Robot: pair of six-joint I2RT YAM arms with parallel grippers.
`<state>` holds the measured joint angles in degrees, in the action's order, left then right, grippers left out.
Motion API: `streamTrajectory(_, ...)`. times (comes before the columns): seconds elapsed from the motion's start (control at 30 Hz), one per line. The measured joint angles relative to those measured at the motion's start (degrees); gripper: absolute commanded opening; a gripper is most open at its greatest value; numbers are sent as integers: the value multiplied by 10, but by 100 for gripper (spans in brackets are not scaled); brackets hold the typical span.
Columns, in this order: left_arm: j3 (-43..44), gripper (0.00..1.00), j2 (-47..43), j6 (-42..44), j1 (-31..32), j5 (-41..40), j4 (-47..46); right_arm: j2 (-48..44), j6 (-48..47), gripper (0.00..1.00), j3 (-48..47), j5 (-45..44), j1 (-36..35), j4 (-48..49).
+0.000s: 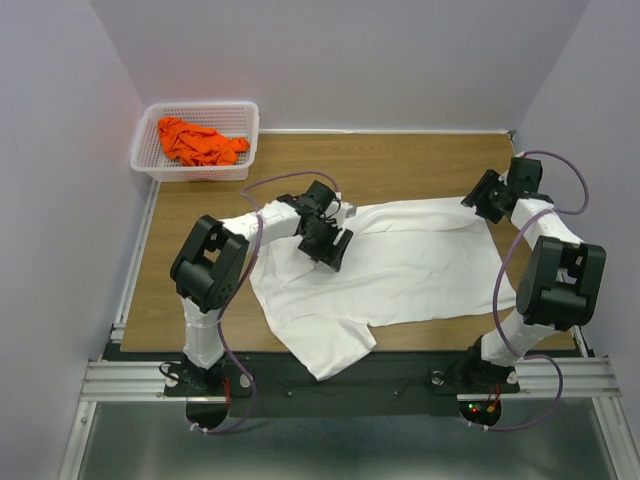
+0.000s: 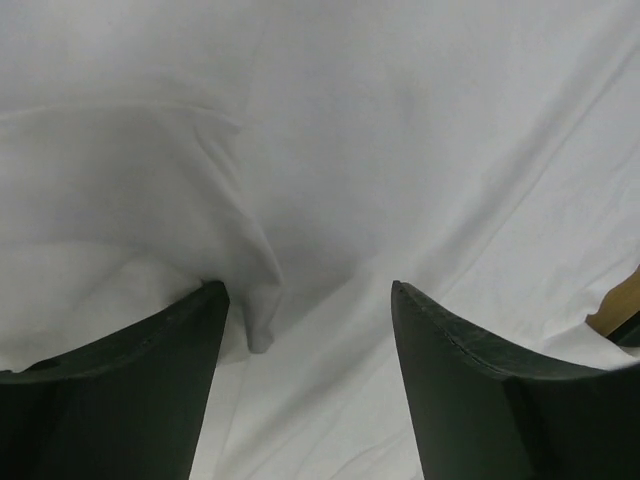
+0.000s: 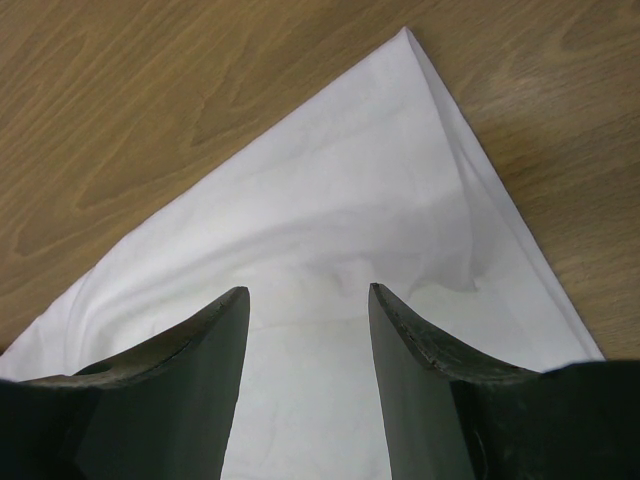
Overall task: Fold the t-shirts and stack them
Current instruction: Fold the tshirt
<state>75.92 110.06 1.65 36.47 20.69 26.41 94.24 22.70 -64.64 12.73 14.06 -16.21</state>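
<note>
A white t-shirt (image 1: 400,265) lies spread on the wooden table, one part hanging over the near edge. My left gripper (image 1: 335,248) is open just above its left part; in the left wrist view (image 2: 310,290) the cloth (image 2: 400,150) fills the frame, with a small fold by the left finger. My right gripper (image 1: 478,208) is open over the shirt's far right corner; in the right wrist view (image 3: 308,290) that corner (image 3: 400,60) points away on the wood. An orange t-shirt (image 1: 198,141) lies crumpled in a white basket (image 1: 245,128).
The basket stands at the table's far left corner, against the wall. Bare wood (image 1: 420,160) shows behind the white shirt and to its left (image 1: 165,270). Walls close in the table on three sides. A metal rail (image 1: 330,380) runs along the near edge.
</note>
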Motion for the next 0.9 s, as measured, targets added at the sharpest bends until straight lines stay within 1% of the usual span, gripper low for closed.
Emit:
streamTrajectory(0.2, 11, 88, -5, -27, -6, -34, 5, 14, -3, 57, -7, 0, 0, -1)
streamTrajectory(0.33, 23, 79, -19, -57, -37, -54, -5, 27, -9, 56, -24, 0, 0, -2)
streamTrajectory(0.47, 23, 72, -44, -91, -93, -77, -26, 47, -15, 54, -50, 5, 0, 0)
streamTrajectory(0.5, 23, 66, -46, -98, -98, -80, -30, 53, -16, 52, -55, 6, 0, -1)
streamTrajectory(0.57, 24, 60, -53, -119, -135, -97, -47, 62, -16, 50, -63, 9, -1, -1)
streamTrajectory(0.6, 25, 53, -52, -126, -148, -105, -53, 69, -17, 46, -69, 11, -2, -1)
streamTrajectory(0.67, 26, 44, -49, -141, -169, -119, -61, 85, -17, 44, -79, 14, -3, 0)
streamTrajectory(0.7, 29, 37, -45, -150, -178, -128, -64, 91, -17, 42, -81, 15, -3, 0)
streamTrajectory(0.83, 64, 29, -6, -165, -195, -153, -73, 116, -17, 35, -92, 19, -3, 0)
streamTrajectory(0.9, 87, 29, 22, -171, -198, -165, -81, 133, -16, 35, -98, 21, -3, 0)
